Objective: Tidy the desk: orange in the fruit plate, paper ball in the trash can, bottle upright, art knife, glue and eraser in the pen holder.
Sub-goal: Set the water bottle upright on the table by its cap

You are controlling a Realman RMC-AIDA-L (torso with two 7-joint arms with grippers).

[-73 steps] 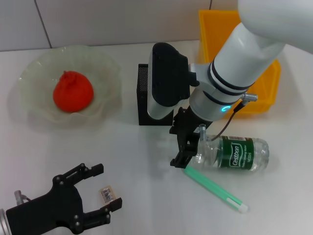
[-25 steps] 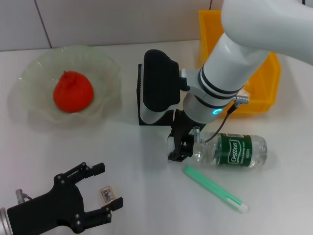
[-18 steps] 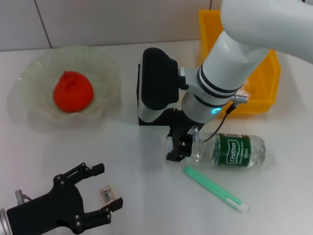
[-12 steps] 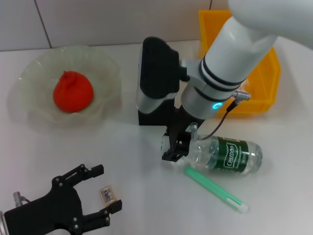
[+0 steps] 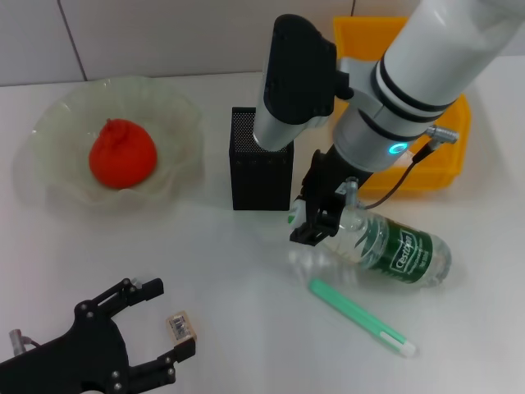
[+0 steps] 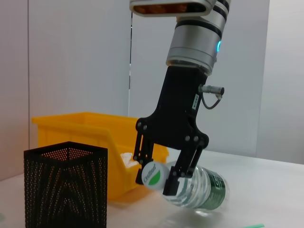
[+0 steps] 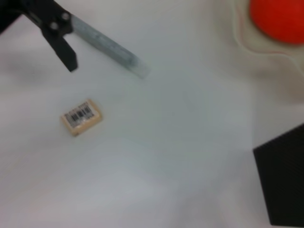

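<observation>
One job is clearly in hand right now: getting the bottle (image 5: pixel 385 245) stood up. The right gripper (image 5: pixel 321 220) has its fingers clamped around the neck, right by the white cap (image 6: pixel 153 175), and the side-on left wrist view shows the cap end lifted while the fat end rests on the bench (image 5: pixel 246 271). So it's tilted, not flat and nowhere near upright yet. It sits just in front of the trash can (image 5: pixel 443 164) and beside the pen holder (image 5: pixel 261 160).

The orange (image 5: pixel 121 153) is already in the fruit plate (image 5: pixel 49 123), so that bit looks done. I can't make out the paper ball for sure, maybe that's the whitish thing inside the yellow bin, too hidden to call.

Next move, as I read it: keep pivoting the neck up over the base until the bottle stands, then let go gently. Round bottle, so it could roll or skid out if the base slips.

The left gripper (image 5: pixel 135 332) is down at the near edge, fingers spread wide, with the eraser (image 5: pixel 182 325) lying between them but not pinched. A green pen-like stick (image 5: pixel 361 318) lies near the bottle; could be the art knife or the glue, can't tell. Both probably go in the holder after.
</observation>
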